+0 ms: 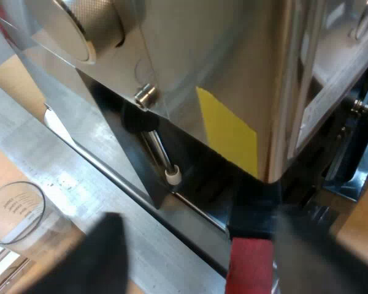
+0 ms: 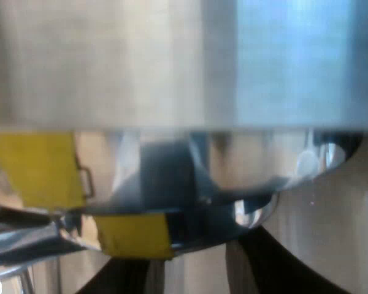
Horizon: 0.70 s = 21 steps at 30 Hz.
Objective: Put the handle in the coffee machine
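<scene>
left wrist view: left end effector [image 1: 196, 215] open at the machine [image 1: 221, 55] front, fingers [image 1: 95, 260] wide apart. handle [image 1: 251, 263] lies between them, red end toward the camera, just beside one finger with a clear gap to the other; nothing gripped. the handle's dark part runs in under the machine's front edge, below a yellow patch [image 1: 230, 131] on the steel body. cannot tell whether it is seated there. wand [image 1: 156, 147] hangs down from a black joint beside the patch, its white tip just above the tray [image 1: 98, 177]. round knurled knob [image 1: 86, 24] on the body above the wand. glass [image 1: 18, 214] stands upright on the table [image 1: 9, 82] off the tray's outer edge, well apart from the handle, near the finger on the gap side. right wrist view: right end effector [image 2: 190, 251] very near the machine's [image 2: 172, 61] steel side, at its curved shiny lower edge. fingers [image 2: 276, 263] apart, pale surface showing between them, nothing held that i can see. the tips reach up to the shiny edge; contact cannot be told. yellow patch [image 2: 40, 168] on the steel close by, mirrored in the edge below it.
</scene>
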Tool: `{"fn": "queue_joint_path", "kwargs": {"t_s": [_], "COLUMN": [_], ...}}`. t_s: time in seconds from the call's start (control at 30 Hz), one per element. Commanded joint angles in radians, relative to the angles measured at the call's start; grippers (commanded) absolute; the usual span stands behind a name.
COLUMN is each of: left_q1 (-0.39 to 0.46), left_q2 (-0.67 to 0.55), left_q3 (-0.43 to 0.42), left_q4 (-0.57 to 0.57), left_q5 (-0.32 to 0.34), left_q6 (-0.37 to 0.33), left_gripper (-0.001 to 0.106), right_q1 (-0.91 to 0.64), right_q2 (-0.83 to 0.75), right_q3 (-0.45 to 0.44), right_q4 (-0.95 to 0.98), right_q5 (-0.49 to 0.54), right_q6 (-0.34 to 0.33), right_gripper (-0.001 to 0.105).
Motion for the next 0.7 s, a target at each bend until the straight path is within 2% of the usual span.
{"fn": "queue_joint_path", "kwargs": {"t_s": [0.03,0.07,0.13,0.57,0.7], "left_q1": [0.000,0.000,0.000,0.000,0.000], "left_q2": [-0.004,0.003,0.019,0.175,0.177], "left_q3": [-0.009,-0.009,-0.009,-0.009,-0.009], "left_q4": [-0.055,-0.081,-0.098,-0.105,-0.053], "left_q5": [-0.091,-0.128,-0.151,-0.156,-0.142], "left_q6": [0.003,0.003,0.007,0.029,0.056], "left_gripper": [0.001,0.001,0.001,0.001,0.001], "right_q1": [0.002,0.002,0.002,0.002,0.002], "right_q2": [-0.023,-0.023,-0.023,-0.023,-0.023], "right_q3": [-0.017,-0.017,-0.017,-0.017,-0.017], "right_q4": [-0.095,-0.095,-0.095,-0.094,-0.094], "right_q5": [-0.007,-0.007,-0.007,-0.007,-0.007], "right_q6": [-0.003,-0.003,-0.003,-0.003,-0.003], "right_gripper": [0.028,0.028,0.028,0.028,0.028]}}
